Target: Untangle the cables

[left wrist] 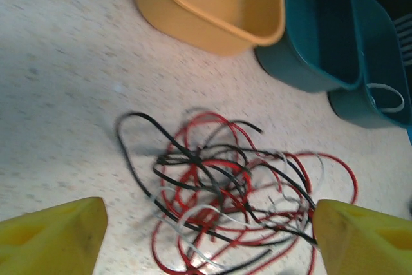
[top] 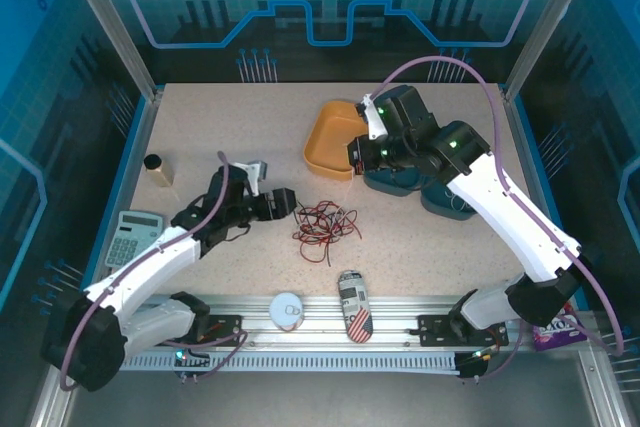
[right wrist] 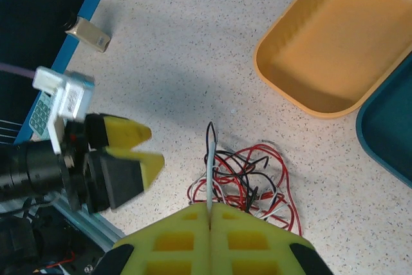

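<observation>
**Cable tangle at tabletop centre; one strand pinched**

The tabletop (top: 230, 127) is flat, pale and speckled. It is bounded by blue side edging and a ribbed metal rail along the near edge. Bare surface lies left of and beyond the tangle.

A smooth orange tray (top: 318, 147) with rounded corners sits toward the far right. Teal bins (left wrist: 302, 62) stand just beside it.

The cables (top: 325, 227) lie as a loose knot of thin red, black and white loops. They are near the tray but apart from it.

The left fingers (left wrist: 55, 236), blunt yellow wedges, stand wide apart on either side of the tangle and hold nothing.

The right fingers (right wrist: 209, 239), yellow and ribbed, are pressed together on a white strand (right wrist: 210, 178) that runs from their seam toward the pile.

A calculator (top: 134, 237) lies at the left edge. A printed can (top: 353, 305) lies on the near rail.
</observation>
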